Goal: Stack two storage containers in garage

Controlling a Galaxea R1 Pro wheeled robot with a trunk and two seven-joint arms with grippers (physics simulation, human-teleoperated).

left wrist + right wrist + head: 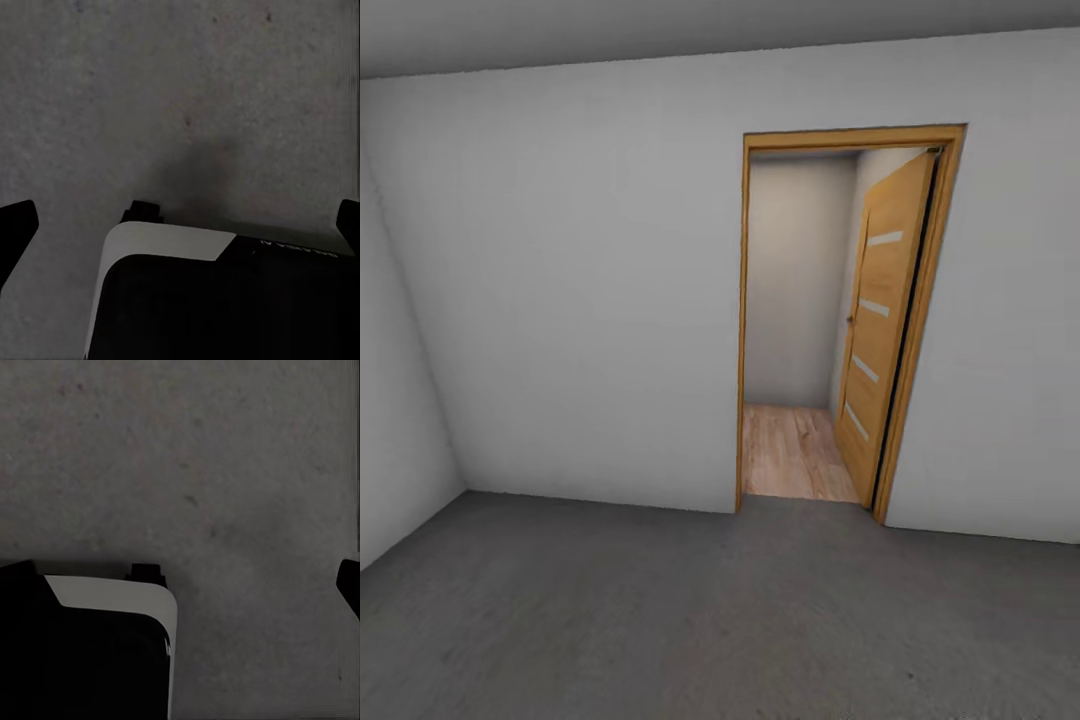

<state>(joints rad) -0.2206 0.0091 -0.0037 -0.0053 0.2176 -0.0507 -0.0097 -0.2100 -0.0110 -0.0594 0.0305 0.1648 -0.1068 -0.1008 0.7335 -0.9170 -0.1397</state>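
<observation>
Garage floor (660,620) (dark grey, rough) before an open wooden door (885,330). Left end effector (180,225) and right end effector (180,577) spread wide, empty, above floor.

Hallway (795,400) mostly hidden beyond doorframe (743,320); left gripper's fingertips (16,229) cropped

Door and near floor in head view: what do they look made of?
Door: looks like light wood or wood veneer, semi-matte, with visible grain and pale inset strips, possibly glass. Floor: looks like rough matte concrete, dark grey and mottled. Beyond the doorway, the hallway floor looks like light wood planks.
</observation>
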